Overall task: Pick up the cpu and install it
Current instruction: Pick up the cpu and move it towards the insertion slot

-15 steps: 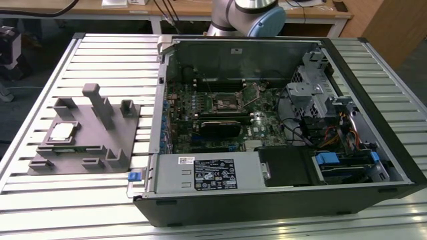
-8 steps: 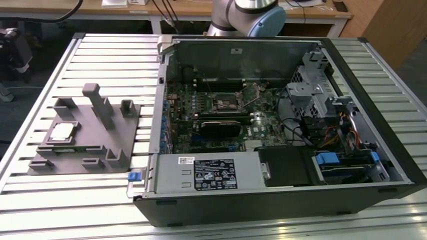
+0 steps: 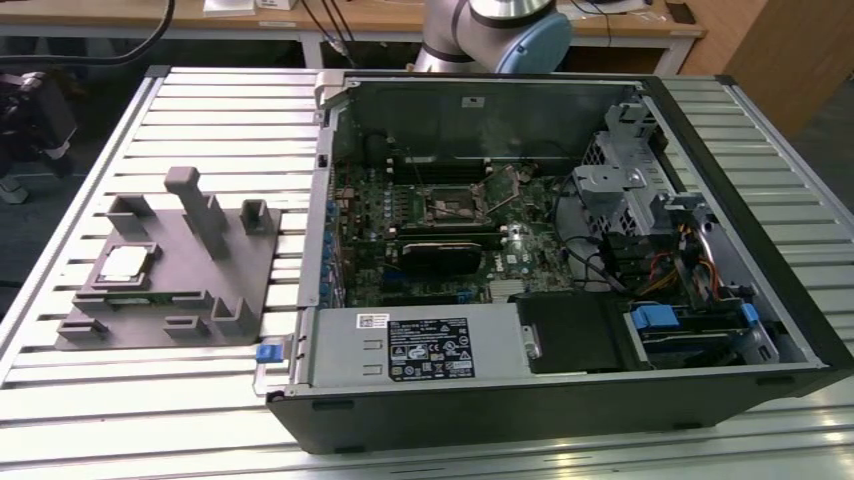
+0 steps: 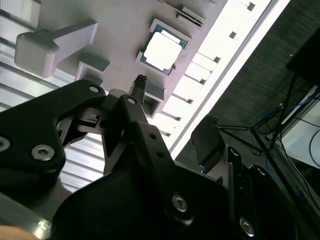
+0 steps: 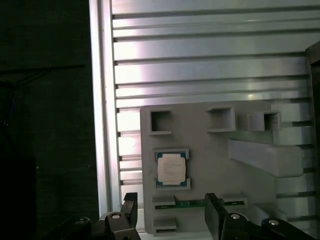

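The cpu (image 3: 123,263), a small square chip with a pale silver top, lies flat in a recess of the grey plastic fixture (image 3: 187,285) at the exterior view's left. Both wrist views show the cpu (image 5: 171,168) (image 4: 161,50) from above, with my gripper (image 5: 170,202) (image 4: 175,102) hovering over the fixture close to it. The black fingers (image 5: 129,205) stand wide apart, nothing between them, and do not touch the chip. The dark square socket (image 3: 441,207) sits on the motherboard inside the open computer case (image 3: 561,400).
Upright blocks (image 3: 200,210) rise from the fixture beside the cpu. The ribbed metal table (image 3: 200,100) carries the fixture and the case. Inside the case are drive cages and cables (image 3: 667,260) and a power supply (image 3: 414,345). The arm's base (image 3: 494,30) stands behind the case.
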Controlling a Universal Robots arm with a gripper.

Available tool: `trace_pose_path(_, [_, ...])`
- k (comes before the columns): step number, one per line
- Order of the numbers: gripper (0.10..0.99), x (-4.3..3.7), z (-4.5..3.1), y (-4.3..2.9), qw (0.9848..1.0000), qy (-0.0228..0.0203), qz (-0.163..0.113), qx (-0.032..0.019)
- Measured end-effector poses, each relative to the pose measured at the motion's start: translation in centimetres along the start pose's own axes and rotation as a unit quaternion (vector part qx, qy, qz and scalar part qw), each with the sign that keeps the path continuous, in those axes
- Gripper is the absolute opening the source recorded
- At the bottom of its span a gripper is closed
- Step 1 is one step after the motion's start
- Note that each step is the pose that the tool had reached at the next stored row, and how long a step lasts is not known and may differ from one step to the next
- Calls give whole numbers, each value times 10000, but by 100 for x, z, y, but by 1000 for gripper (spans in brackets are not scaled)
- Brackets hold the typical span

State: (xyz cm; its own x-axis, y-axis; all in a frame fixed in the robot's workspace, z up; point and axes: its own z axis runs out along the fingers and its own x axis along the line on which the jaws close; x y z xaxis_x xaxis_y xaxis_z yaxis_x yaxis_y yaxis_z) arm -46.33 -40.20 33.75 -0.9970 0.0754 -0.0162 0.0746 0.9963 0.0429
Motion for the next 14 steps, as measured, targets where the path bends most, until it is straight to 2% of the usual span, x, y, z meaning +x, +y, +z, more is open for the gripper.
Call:
trace_pose_path(5, [647,1,69,-6,10000,12,-1,1])
trace_pose_path(14, [647,1,113,-8,10000,19,-1,1])
